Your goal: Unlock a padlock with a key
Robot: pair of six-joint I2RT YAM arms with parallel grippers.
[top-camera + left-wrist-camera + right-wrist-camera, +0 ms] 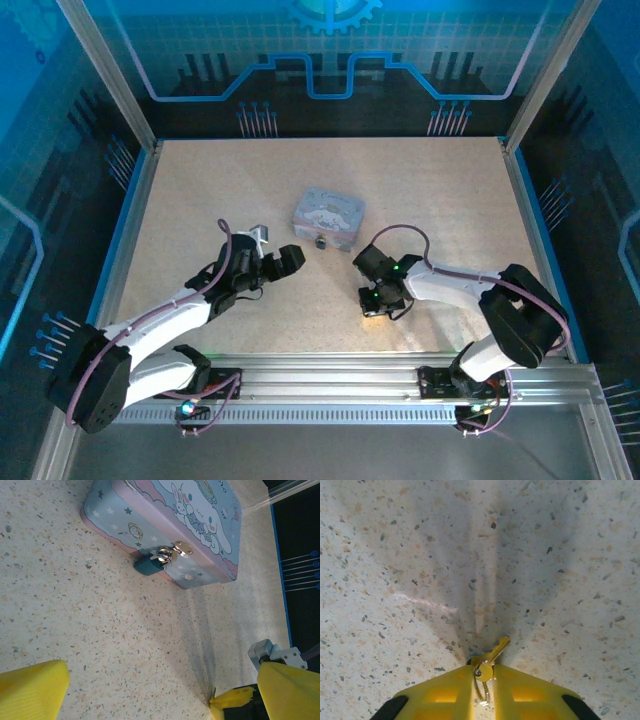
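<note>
The key [495,652] lies on the speckled table, its blade pointing away and to the right. Its round head and ring sit between the yellow fingers of my right gripper [484,676], which is closing on it down at the table surface [378,306]. The padlock [148,565], dark-bodied with a silvery shackle, hangs on the hasp at the front of the pale blue cartoon tin box [200,525], near the table's middle [320,242]. My left gripper [275,250] hovers just left of the box, open wide, its yellow fingers [35,692] far apart and holding nothing.
The tin box [328,218] stands in the middle of the table, between the two arms. Aluminium rails and blue panels wall the table on the left, right and back. A metal rail [400,375] runs along the near edge.
</note>
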